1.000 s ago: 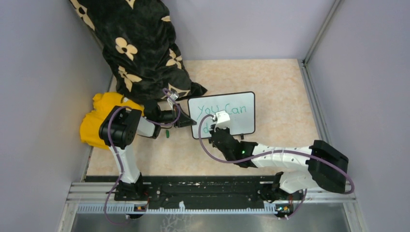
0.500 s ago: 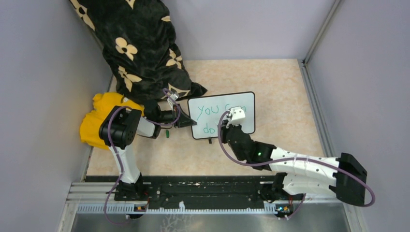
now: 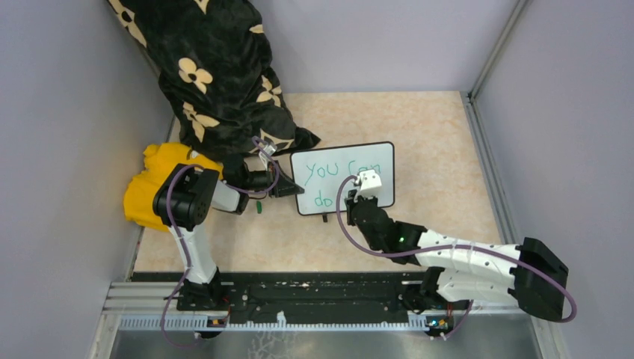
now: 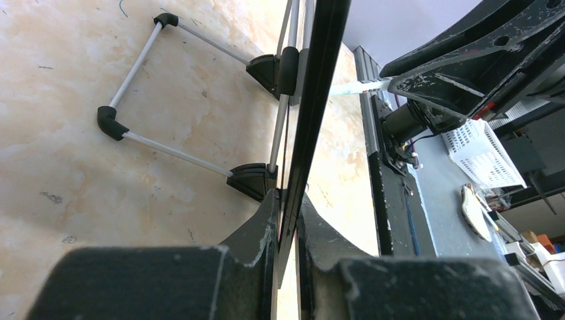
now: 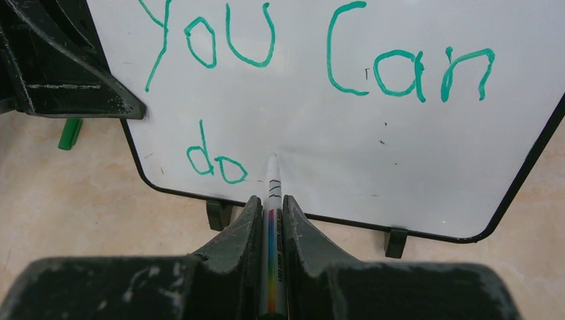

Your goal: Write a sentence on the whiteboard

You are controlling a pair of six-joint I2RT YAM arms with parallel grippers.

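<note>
Right wrist view: right pincer (image 5: 270, 208) pinches a marker (image 5: 272, 181), tip on the whiteboard (image 5: 400, 147) beside "do"; left pincer (image 4: 286, 200) pinches its left edge.

Top-down overview, close wrist views, all sharing whiteboard (image 3: 344, 153)

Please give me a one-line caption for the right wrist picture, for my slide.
Right tool holds a marker with its tip at the whiteboard, beside green writing "You Can do".

Both arms (image 3: 463, 258) are white and black, trailing purple cables (image 3: 337, 203)
</note>
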